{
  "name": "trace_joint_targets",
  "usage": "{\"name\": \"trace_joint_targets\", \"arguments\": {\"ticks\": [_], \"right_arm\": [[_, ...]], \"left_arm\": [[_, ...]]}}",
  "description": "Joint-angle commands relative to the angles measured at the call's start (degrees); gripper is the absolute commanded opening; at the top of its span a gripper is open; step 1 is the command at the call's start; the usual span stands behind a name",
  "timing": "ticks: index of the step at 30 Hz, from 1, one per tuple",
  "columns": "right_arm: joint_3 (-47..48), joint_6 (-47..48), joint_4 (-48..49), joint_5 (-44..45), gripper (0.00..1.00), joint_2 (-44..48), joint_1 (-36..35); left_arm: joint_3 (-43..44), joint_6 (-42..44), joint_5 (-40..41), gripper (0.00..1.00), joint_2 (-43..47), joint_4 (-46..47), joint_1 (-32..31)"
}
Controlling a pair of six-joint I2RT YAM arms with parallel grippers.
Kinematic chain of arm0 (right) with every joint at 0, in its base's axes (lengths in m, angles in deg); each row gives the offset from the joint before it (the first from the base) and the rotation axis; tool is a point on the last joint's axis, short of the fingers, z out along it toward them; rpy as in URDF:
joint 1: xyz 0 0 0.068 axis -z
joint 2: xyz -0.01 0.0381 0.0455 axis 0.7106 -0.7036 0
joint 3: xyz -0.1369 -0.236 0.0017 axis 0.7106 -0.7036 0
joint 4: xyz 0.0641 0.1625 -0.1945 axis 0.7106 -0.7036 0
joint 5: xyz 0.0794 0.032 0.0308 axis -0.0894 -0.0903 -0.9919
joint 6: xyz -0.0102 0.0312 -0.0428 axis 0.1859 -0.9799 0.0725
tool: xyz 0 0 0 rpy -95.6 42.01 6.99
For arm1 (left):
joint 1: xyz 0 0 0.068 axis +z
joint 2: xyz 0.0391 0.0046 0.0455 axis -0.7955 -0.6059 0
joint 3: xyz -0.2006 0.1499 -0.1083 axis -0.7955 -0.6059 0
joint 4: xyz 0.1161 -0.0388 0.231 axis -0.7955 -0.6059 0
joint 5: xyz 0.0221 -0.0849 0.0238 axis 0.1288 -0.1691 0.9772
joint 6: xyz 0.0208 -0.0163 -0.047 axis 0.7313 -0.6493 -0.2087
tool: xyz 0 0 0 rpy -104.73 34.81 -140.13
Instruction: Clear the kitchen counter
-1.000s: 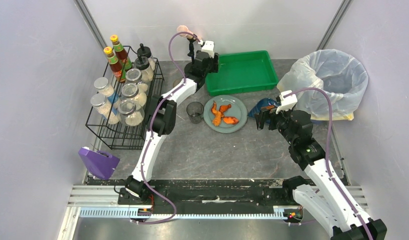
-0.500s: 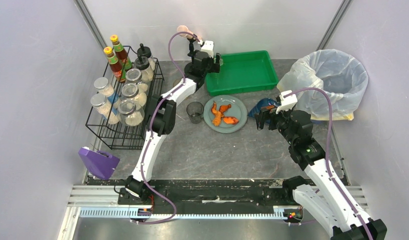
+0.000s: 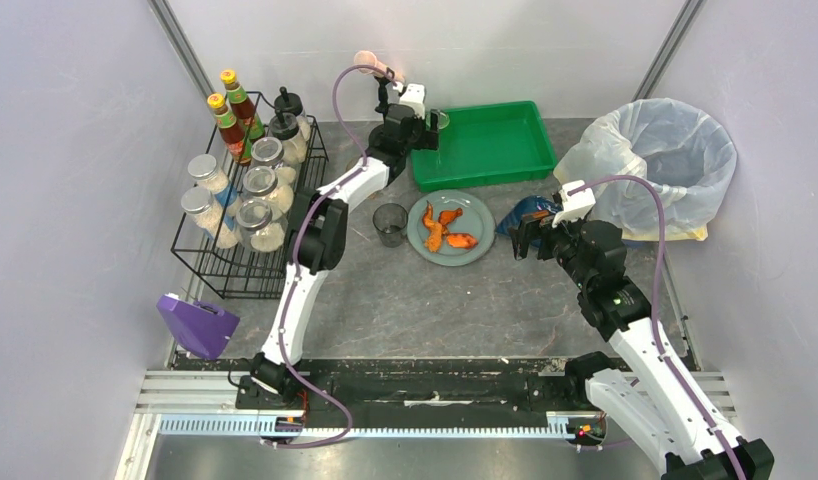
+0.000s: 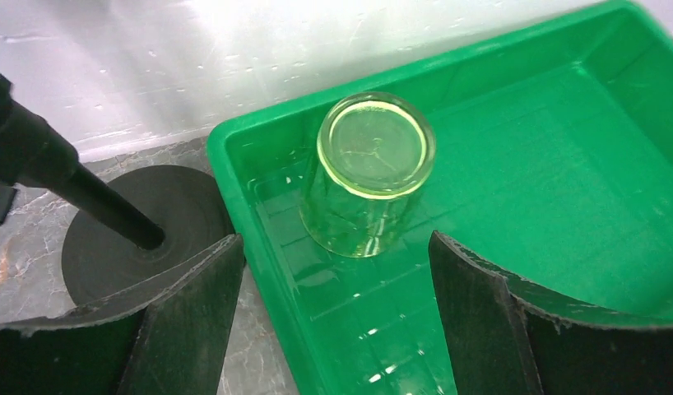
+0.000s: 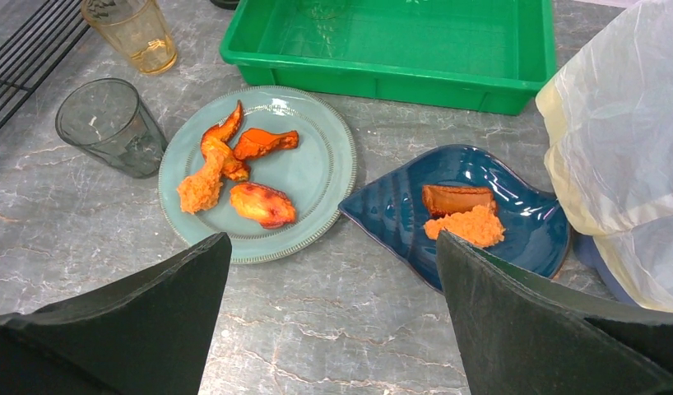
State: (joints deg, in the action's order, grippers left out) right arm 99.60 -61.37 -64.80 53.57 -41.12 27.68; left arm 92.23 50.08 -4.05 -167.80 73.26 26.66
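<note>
The kitchen counter [image 3: 415,300] holds a teal plate [image 3: 451,228] of orange food, a blue plate [image 3: 530,212] with food and a dark grey glass [image 3: 390,222]. A clear glass [image 4: 374,169] stands upside down in the left end of the green tray [image 4: 563,164]. My left gripper [image 4: 333,271] is open and empty just above and in front of it, over the tray's left rim [image 3: 425,135]. My right gripper [image 5: 333,329] is open and empty over bare counter, near the blue plate [image 5: 465,214] and teal plate [image 5: 259,173].
A black wire rack [image 3: 250,200] of jars and bottles stands at the left. A bagged bin [image 3: 665,165] stands at the right. An amber glass [image 5: 140,33] sits near the tray. A black stand base [image 4: 136,230] is beside the tray's corner. A purple object [image 3: 197,325] lies at the near left.
My left gripper has drawn back a little from the tray's left end, and the clear glass now shows standing free in the tray. The right arm has not moved.
</note>
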Motion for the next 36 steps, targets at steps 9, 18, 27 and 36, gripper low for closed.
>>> {"name": "trace_joint_targets", "arguments": {"ticks": [9, 18, 27, 36], "right_arm": [[4.28, -2.91, 1.08, -5.44, 0.98, -2.40, 0.20], [5.94, -7.22, 0.58, -10.76, 0.96, -8.97, 0.12], [14.28, -13.50, -2.61, -10.91, 0.89, -24.25, -3.56], [26.63, -20.22, -2.21, -4.11, 0.86, -42.69, -13.19]], "left_arm": [[-19.73, -8.78, -4.40, 0.88, 30.92, -4.25, -0.16], [-41.71, -10.97, -2.85, 0.88, 54.30, -14.24, -0.24], [-63.27, -16.34, -3.88, 0.88, 75.38, -18.20, -0.50], [-72.31, -20.68, -8.27, 0.87, 84.75, -22.44, -0.67]]}}
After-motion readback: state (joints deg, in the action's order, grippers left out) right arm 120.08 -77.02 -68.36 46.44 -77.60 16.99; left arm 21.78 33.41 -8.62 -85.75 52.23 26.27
